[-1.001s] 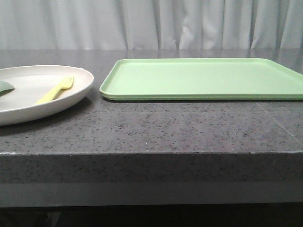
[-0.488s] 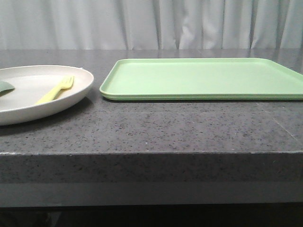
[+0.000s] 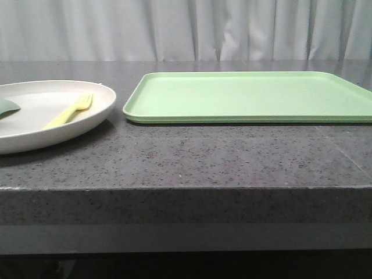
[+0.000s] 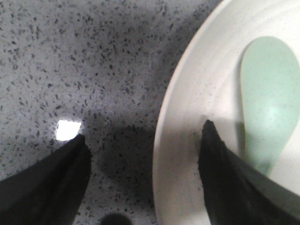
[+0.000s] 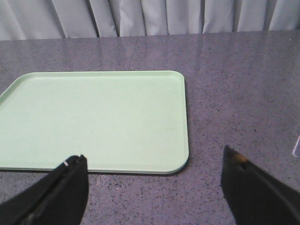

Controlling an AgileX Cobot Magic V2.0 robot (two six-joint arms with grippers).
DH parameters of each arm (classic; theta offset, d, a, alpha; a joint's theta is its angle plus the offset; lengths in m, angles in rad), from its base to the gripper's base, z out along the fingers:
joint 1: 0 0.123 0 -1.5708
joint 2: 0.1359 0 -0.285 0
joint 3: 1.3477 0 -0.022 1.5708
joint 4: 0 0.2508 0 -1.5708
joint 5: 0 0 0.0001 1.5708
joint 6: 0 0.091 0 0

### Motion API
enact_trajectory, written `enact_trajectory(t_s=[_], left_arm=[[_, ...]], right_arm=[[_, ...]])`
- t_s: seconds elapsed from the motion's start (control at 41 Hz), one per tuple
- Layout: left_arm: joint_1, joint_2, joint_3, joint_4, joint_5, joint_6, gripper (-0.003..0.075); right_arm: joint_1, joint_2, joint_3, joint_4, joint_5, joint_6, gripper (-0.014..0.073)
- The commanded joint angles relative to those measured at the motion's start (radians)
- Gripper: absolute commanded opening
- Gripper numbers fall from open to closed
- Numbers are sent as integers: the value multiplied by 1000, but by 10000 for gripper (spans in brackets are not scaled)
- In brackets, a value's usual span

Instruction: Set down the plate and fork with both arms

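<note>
The cream-white plate (image 3: 35, 107) sits on the dark counter at the left, cut off by the view's edge. The pale-yellow fork (image 3: 68, 110) lies in it, with a small teal-green piece (image 3: 7, 106) beside it. In the left wrist view my left gripper (image 4: 143, 140) is open and astride the plate's rim (image 4: 180, 140), one finger over the plate, the other over the counter. The teal-green piece (image 4: 269, 103) lies just past the inner finger. My right gripper (image 5: 154, 164) is open and empty above the counter, near a corner of the light-green tray (image 5: 93, 117).
The flat light-green tray (image 3: 250, 96) lies on the counter right of the plate, a narrow gap between them. The counter's front edge (image 3: 186, 189) runs across the front view. A grey curtain hangs behind. No arm shows in the front view.
The plate has shifted very slightly to the right in the front view; the fork and teal-green piece moved with it. The tray has not moved.
</note>
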Motion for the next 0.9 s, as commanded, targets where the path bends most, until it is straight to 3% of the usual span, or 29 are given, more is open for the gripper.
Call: enact_trajectory(t_s=[0.0, 0.171, 0.537, 0.879], left_arm=[[-1, -22, -21, -9, -20, -7, 472], [-1, -22, -23, -19, -20, -7, 386], [-1, -22, -23, -28, -22, -7, -8], [-1, -34, -26, -37, -29, 2, -18]], right_arm=[[-7, 11, -40, -10, -84, -3, 603], [-7, 11, -40, -10, -84, -3, 603], [-7, 11, -40, -10, -83, -3, 603], [-7, 11, -40, -10, -83, -3, 603]])
